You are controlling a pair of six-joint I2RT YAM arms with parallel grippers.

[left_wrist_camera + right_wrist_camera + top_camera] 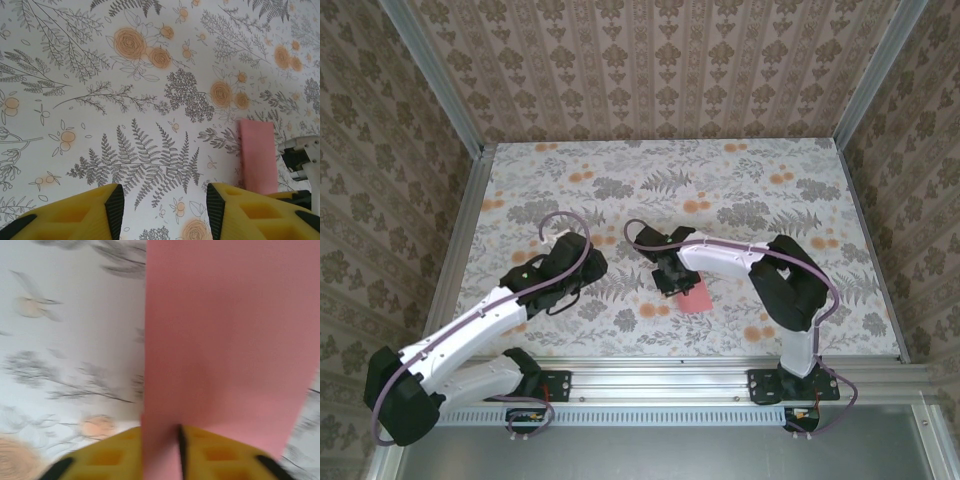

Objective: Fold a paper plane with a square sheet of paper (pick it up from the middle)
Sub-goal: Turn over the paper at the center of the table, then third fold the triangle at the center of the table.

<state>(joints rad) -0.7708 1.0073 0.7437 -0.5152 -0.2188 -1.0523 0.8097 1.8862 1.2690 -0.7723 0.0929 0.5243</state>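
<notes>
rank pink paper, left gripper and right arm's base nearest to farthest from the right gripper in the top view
From the right gripper:
1. pink paper, just beside it
2. left gripper, to its left
3. right arm's base, near table edge

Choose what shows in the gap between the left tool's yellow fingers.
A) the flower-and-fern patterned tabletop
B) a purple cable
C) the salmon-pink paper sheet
A: in the left wrist view the left tool stands open over the flower-and-fern patterned tabletop, and the salmon-pink paper sheet lies apart from it, toward the right side of that view.
</notes>
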